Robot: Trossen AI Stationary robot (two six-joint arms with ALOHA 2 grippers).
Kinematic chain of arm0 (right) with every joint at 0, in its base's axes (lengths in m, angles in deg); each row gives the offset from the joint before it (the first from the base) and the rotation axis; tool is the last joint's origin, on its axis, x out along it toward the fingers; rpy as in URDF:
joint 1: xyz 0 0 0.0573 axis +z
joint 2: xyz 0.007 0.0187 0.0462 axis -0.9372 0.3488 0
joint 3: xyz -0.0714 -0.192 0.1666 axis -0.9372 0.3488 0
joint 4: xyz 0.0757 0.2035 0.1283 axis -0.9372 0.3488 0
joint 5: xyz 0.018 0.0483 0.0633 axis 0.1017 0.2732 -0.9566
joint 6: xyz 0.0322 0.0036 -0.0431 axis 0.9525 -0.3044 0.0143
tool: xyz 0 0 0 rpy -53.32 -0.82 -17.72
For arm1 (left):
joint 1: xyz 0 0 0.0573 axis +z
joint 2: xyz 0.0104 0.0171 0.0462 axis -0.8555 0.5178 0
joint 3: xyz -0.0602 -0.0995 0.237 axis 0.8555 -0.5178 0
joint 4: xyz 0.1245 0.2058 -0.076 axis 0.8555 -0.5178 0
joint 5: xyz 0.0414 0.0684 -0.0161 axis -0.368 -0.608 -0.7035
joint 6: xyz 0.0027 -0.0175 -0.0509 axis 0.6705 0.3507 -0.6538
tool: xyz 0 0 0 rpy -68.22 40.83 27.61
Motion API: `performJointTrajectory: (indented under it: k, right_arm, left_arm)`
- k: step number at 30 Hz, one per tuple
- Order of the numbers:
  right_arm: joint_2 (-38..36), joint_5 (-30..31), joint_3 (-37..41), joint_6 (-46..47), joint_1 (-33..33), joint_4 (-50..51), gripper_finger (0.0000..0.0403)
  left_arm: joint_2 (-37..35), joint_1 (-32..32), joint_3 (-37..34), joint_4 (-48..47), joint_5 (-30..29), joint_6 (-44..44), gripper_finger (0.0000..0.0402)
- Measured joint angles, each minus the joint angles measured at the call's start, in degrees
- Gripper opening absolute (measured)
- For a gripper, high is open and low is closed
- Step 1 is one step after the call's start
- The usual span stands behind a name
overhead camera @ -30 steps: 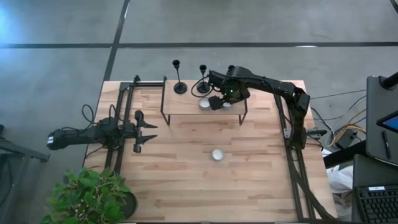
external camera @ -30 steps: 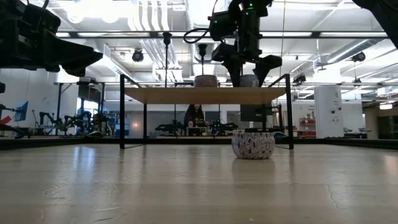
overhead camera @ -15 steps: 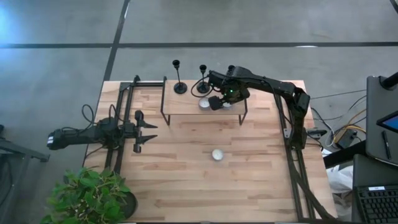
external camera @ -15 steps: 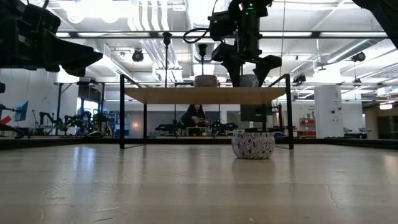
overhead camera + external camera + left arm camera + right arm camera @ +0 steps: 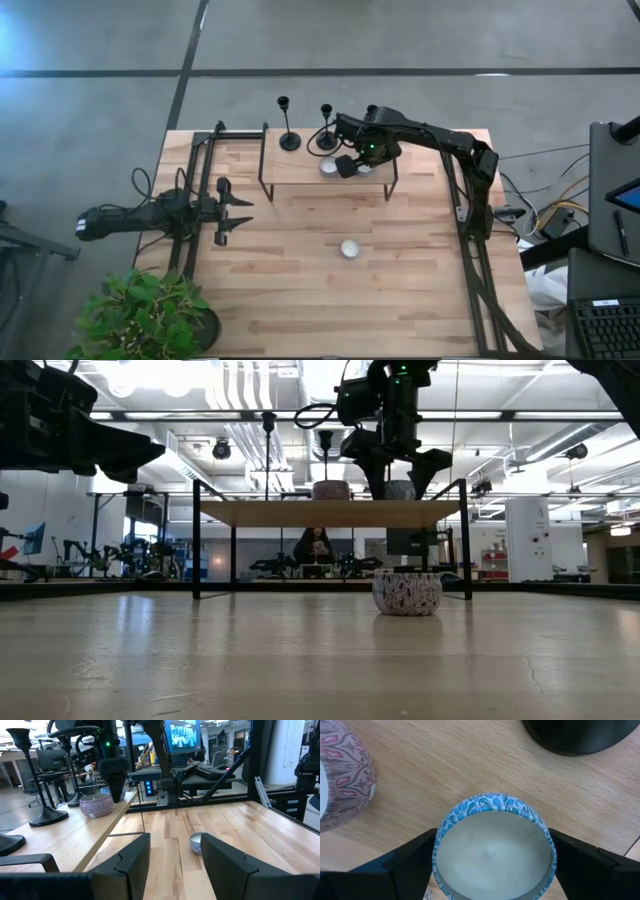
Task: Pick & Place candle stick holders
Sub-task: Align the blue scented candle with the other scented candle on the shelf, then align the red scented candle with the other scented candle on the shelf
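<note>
Two black candle stick holders (image 5: 289, 140) (image 5: 325, 141) stand on their round bases on a raised wooden shelf (image 5: 300, 170) at the table's far side. A third shows in the left wrist view (image 5: 67, 755), and its base shows in the right wrist view (image 5: 580, 735). My right gripper (image 5: 352, 165) is open above the shelf. Its fingers stand on either side of a blue-patterned candle cup (image 5: 494, 847) that sits on the shelf. A pink-patterned cup (image 5: 342, 780) sits beside it. My left gripper (image 5: 240, 214) is open and empty at the table's left. My right gripper points down with one finger (image 5: 412, 857) at each side of the blue cup's rim (image 5: 440, 837). I cannot tell whether the fingers touch it. The cup stands upright on the shelf.
A third patterned cup (image 5: 349, 248) sits on the table's middle, in front of the shelf. Black frame rails (image 5: 205, 190) run along the left and right sides. A potted plant (image 5: 145, 315) stands at the near left corner. A person shows far behind the table (image 5: 316, 545).
</note>
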Motion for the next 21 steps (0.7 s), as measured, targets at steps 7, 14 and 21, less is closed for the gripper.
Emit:
performJointTrajectory:
  k: [7, 14, 21]
  right_arm:
    - [-0.1, -0.1, -0.2, -0.5, 0.0, 0.3, 0.0365]
    - [-3.6, 2.1, -0.5, -0.6, 0.0, 0.4, 0.0366]
    - [-7.4, 2.3, -4.1, -0.6, 0.7, -0.2, 0.0366]
  left_arm:
    - [0.0, 0.0, 0.0, 0.0, 0.0, 0.0, 0.0181]
    - [0.0, 0.0, 0.0, 0.0, 0.0, 0.0, 0.0181]
    - [0.0, 0.0, 0.0, 0.0, 0.0, 0.0, 0.0181]
